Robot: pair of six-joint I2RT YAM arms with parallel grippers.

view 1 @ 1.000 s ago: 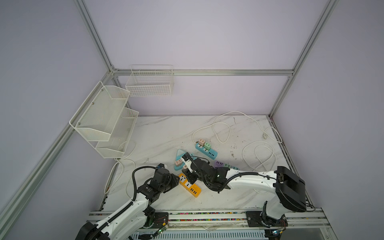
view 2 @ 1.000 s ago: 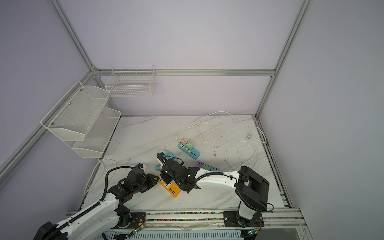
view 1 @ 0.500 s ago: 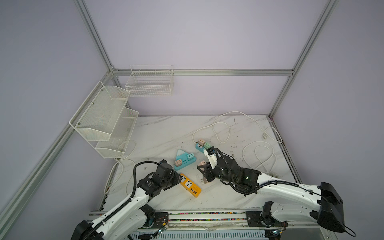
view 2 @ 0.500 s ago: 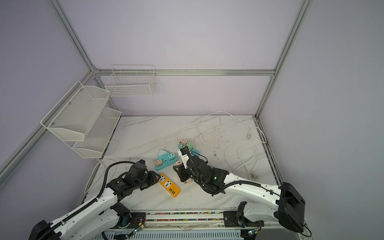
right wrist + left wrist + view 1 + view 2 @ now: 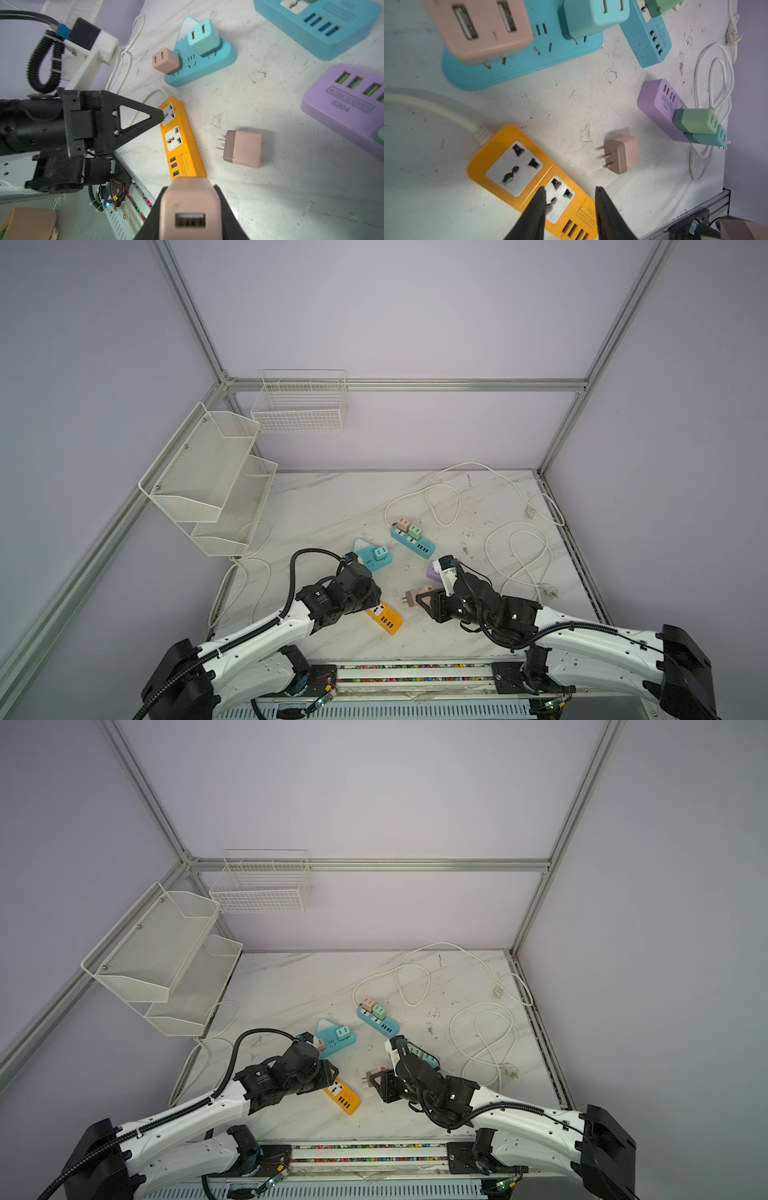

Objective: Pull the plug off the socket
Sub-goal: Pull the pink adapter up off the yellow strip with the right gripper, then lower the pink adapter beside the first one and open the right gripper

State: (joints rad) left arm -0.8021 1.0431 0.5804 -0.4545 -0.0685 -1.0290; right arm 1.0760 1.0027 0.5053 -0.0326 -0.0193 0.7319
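The right fingers (image 5: 228,220) are closed on a pink plug (image 5: 191,199), held free above the counter (image 5: 332,506), at 3 o'clock from the orange socket strip (image 5: 384,616) in a top view. The left fingers (image 5: 537,212) stand apart with nothing between them, over the outlets of this strip. A second pink plug (image 5: 622,154) lies on the counter between the orange strip and a purple strip (image 5: 658,104).

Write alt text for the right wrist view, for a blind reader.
The right gripper is shut on a pink USB charger plug, held above a white marble table. Beyond lie a second pink charger, loose, and an orange power strip with empty sockets.
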